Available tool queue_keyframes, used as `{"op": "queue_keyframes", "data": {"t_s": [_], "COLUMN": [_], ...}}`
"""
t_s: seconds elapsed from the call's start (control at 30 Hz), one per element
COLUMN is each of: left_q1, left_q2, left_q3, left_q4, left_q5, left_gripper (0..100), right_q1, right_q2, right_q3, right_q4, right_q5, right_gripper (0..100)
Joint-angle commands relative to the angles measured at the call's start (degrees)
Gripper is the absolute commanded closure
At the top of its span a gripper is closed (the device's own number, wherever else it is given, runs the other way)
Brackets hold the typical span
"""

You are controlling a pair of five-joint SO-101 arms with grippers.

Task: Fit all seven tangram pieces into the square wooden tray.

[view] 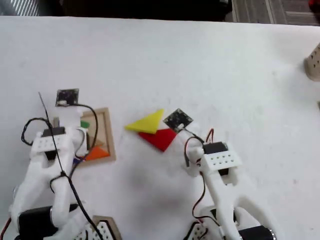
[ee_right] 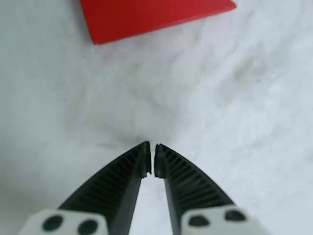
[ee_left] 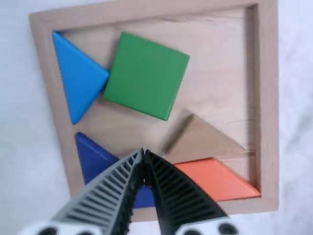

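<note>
Red piece [view: 160, 139] lies on the table just beyond the right gripper's [ee_right: 150, 159] pressed-together, empty tips. The yellow triangle [view: 146, 122] touches its far edge. Both sit right of the tray [view: 111, 136], where the left gripper [ee_left: 143, 164] hovers closed, so the right arm is nearer.

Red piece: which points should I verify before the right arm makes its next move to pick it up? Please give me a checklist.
1. Right gripper open for grasping: not ok, it is shut.
2. Red piece close to the right gripper: ok, it lies on the table just ahead.
3. Red piece free of the yellow piece: cannot tell, they touch or overlap.
4. Tray has bare room: ok, beside the green square.
5. Left gripper away from the tray: not ok, it hangs shut over it.
</note>
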Motion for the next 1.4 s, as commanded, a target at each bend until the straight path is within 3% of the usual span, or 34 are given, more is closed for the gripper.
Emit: {"op": "queue_keyframes", "data": {"t_s": [0.0,0.23,0.37,0.57,0.93,1.23,1.37], "left_q1": [-2.2,-2.9,0.6,6.2,5.8,3.6,1.6], "left_q2": [-2.4,-2.6,-2.2,-0.3,26.8,32.2,31.7], "left_q3": [-1.1,-9.4,-16.4,-22.0,-40.2,-38.8,-35.4], "left_q4": [-1.1,4.2,8.0,5.3,5.0,5.1,5.5], "left_q5": [0.6,0.2,0.3,0.8,3.4,2.9,-0.7], "left_gripper": [98,98,98,98,98,98,98], "right_q1": [-0.4,-0.5,-0.5,-0.5,-0.5,-0.5,-0.6], "right_q2": [-2.0,-2.0,-2.0,-2.0,-2.0,-2.0,-2.0], "right_q3": [-0.4,-0.4,-0.4,-0.4,-0.4,-0.4,-0.4], "right_q4": [-0.7,-0.7,-0.7,-0.7,-0.7,-0.7,-0.7], "right_q5": [0.9,0.9,0.9,0.9,0.9,1.0,1.0], "right_gripper": [98.1,98.1,98.1,98.1,98.1,98.1,98.1]}}
